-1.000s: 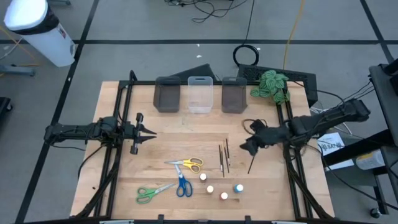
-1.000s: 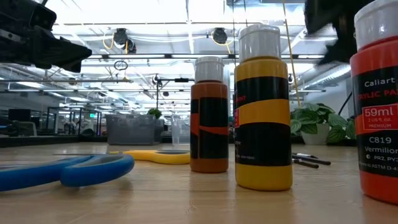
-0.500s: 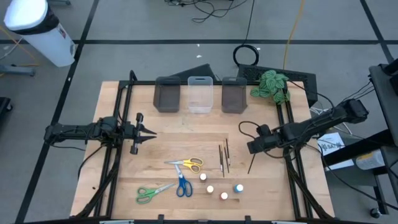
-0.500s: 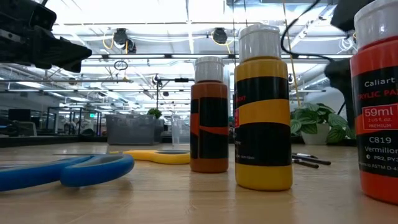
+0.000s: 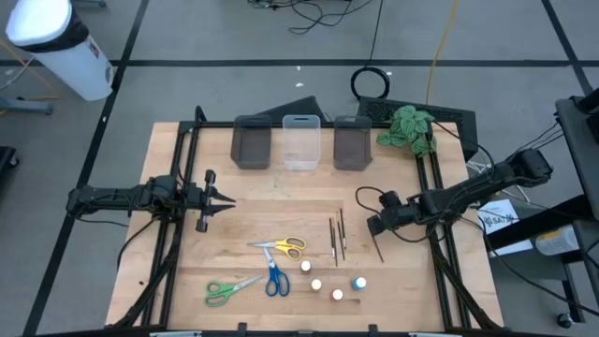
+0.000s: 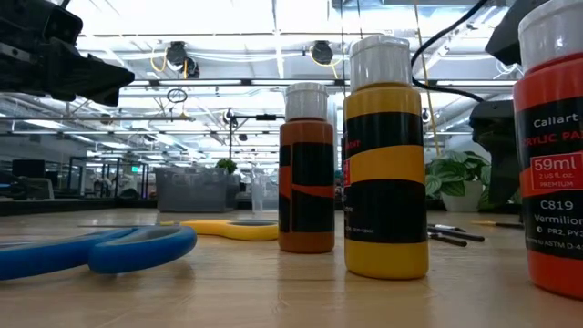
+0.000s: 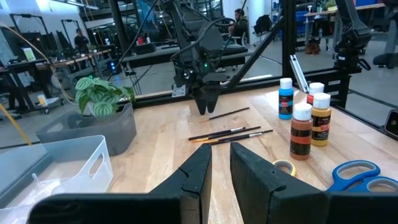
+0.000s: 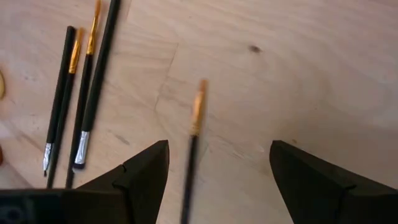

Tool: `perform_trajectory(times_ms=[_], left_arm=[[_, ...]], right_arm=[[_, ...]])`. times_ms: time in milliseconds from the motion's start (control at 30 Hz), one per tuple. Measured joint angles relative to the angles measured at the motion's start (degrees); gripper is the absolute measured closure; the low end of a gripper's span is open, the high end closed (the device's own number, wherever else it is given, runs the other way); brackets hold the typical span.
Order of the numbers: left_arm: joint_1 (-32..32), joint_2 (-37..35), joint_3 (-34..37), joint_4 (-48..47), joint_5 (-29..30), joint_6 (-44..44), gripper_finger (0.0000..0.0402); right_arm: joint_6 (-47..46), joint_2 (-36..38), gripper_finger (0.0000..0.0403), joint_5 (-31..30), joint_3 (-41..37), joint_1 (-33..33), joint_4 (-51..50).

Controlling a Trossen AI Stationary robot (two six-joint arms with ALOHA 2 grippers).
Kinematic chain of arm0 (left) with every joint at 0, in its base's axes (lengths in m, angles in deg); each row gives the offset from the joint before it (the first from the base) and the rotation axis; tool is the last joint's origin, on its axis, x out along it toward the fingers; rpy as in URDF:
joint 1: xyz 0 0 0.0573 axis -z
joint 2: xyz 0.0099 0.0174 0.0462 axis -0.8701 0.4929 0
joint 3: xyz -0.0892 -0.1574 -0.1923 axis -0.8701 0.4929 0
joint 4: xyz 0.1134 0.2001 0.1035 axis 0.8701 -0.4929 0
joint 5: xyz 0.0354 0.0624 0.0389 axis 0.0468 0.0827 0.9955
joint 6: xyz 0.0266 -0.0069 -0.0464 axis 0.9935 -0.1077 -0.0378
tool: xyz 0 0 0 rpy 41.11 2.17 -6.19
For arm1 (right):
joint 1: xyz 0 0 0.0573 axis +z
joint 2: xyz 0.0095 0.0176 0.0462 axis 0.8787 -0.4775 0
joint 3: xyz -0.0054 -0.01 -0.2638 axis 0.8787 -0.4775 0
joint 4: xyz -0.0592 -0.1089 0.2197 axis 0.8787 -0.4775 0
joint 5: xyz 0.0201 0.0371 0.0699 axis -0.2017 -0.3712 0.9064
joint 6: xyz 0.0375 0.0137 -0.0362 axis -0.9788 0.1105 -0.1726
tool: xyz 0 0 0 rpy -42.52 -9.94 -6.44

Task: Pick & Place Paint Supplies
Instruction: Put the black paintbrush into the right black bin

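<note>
Dark and thin, a single paintbrush with an orange ferrule (image 8: 194,127) lay flat on the pale wooden desk (image 5: 281,211), apart from the four other thin dark brushes (image 5: 336,235) grouped just beside it towards the desk's middle. The right gripper (image 5: 373,225) was held low over this lone brush, its two dark fingers (image 8: 140,171) spread wide with the brush seen lying between them and nothing gripped. The step in hand was judged to be the pick-up of that brush. For it to be done well, the fingers would need to be lowered until the tips were nearly on the wood, with the handle crossing the gap squarely and centred, so that so thin a shaft would not be rolled aside or missed as the fingers were closed. The grouped brushes were best left undisturbed. The left gripper (image 5: 223,199) was parked above the desk's left side, its fingers (image 7: 198,177) nearly closed on nothing. Grey and clear rectangular bins (image 5: 301,142) stood along the far edge.
</note>
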Motion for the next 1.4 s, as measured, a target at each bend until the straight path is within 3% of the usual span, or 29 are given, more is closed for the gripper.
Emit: perform_trajectory(times_ms=[133, 467, 900, 1167, 1400], left_arm=[[0.0, 0.0, 0.0, 0.0, 0.0, 0.0, 0.0330], [0.0, 0.0, 0.0, 0.0, 0.0, 0.0, 0.0330], [0.0, 0.0, 0.0, 0.0, 0.0, 0.0, 0.0330], [0.0, 0.0, 0.0, 0.0, 0.0, 0.0, 0.0330], [0.0, 0.0, 0.0, 0.0, 0.0, 0.0, 0.0330]], right_arm=[[2.3, -0.5, 0.0138, -0.8, -0.1, -0.1, 2.0], [20.2, -8.9, 0.0138, -4.9, -0.2, 1.3, 20.5], [34.5, -19.8, 0.0180, -12.1, 0.0, 7.8, 31.0], [40.0, -25.2, 0.0184, -17.7, 0.0, 10.8, 32.4], [40.5, -25.8, 0.0212, -17.8, 0.0, 10.9, 29.0]])
